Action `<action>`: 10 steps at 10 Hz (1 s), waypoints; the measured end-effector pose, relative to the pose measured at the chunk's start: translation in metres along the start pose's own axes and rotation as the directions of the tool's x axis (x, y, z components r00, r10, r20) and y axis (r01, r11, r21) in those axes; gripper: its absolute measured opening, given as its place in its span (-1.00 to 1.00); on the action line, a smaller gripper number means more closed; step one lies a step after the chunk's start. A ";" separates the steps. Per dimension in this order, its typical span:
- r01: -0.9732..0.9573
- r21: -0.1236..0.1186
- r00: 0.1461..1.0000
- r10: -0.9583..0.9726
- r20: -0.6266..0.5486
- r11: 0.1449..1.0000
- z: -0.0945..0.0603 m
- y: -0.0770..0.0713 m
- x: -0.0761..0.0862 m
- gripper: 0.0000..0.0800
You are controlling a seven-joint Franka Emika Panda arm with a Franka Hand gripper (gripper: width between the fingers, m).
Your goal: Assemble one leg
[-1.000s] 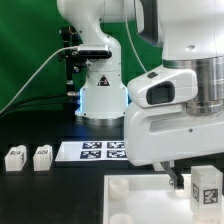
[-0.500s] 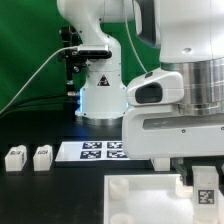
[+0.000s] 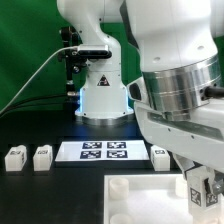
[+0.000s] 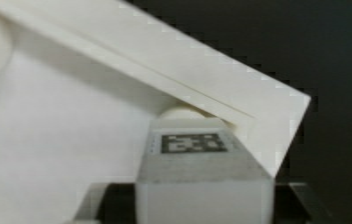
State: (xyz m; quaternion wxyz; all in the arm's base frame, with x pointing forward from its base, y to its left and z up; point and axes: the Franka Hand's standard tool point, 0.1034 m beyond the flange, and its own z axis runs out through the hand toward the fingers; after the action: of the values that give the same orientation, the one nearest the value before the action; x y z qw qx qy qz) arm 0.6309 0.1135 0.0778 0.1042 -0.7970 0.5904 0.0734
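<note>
White leg (image 4: 194, 150) in tool (image 4: 194, 190) — over panel (image 4: 84, 120) corner

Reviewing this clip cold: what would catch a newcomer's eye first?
The big white arm fills the exterior view's right, its gripper shut on a tagged leg at the white panel's corner. Behind it, the marker board lies on the black table, with two spare legs toward the exterior view's left.

White leg (image 4: 198, 158) with a black-and-white square tag, against a plain white panel (image 4: 84, 130). Black bench (image 3: 40, 190), green backdrop (image 3: 25, 50), white arm (image 3: 175, 70). White marker board (image 3: 100, 151) printed with black tags, and three more white legs (image 3: 15, 157) (image 3: 42, 157) (image 3: 160, 156) marked with dark tags.
</note>
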 end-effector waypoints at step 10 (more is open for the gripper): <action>0.592 -0.034 0.806 -0.592 -0.016 0.806 0.004 0.005 0.001 0.62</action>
State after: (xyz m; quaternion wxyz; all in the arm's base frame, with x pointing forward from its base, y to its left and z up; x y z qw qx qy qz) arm 0.6264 0.1124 0.0728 0.1035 -0.9434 0.3130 0.0351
